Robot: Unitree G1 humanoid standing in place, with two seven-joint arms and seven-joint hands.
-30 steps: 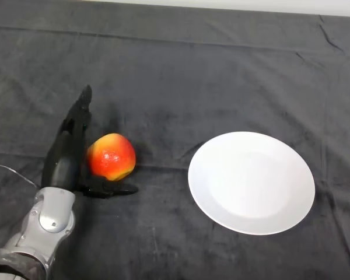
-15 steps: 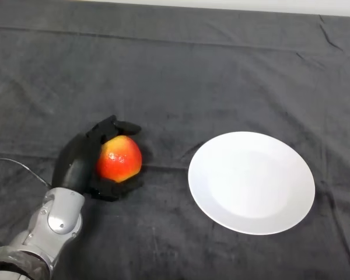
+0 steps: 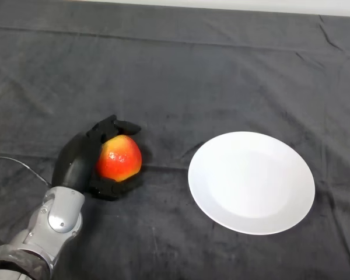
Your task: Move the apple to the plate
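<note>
Hand (image 3: pixel 76 163): fingers & thumb curled round apple (image 3: pixel 119 158), gripped.
Plate (image 3: pixel 251 182): lay well right of apple, on cloth (image 3: pixel 181 81).

**Apple held at left, plate bare at right**

The apple (image 3: pixel 119 158) is round, red shading to yellow-orange at its top, with small glossy highlights on its skin. It sits low on the dark-clothed counter (image 3: pixel 221 70), at about 9 o'clock from the plate, well apart from it. The black hand (image 3: pixel 81 160) wraps it: fingers curl over its top from the far side, the thumb lies under its near side. The plate (image 3: pixel 251 182) is white, round and smooth, lying flat on the cloth at about 3 o'clock from the apple, with nothing on it.
</note>
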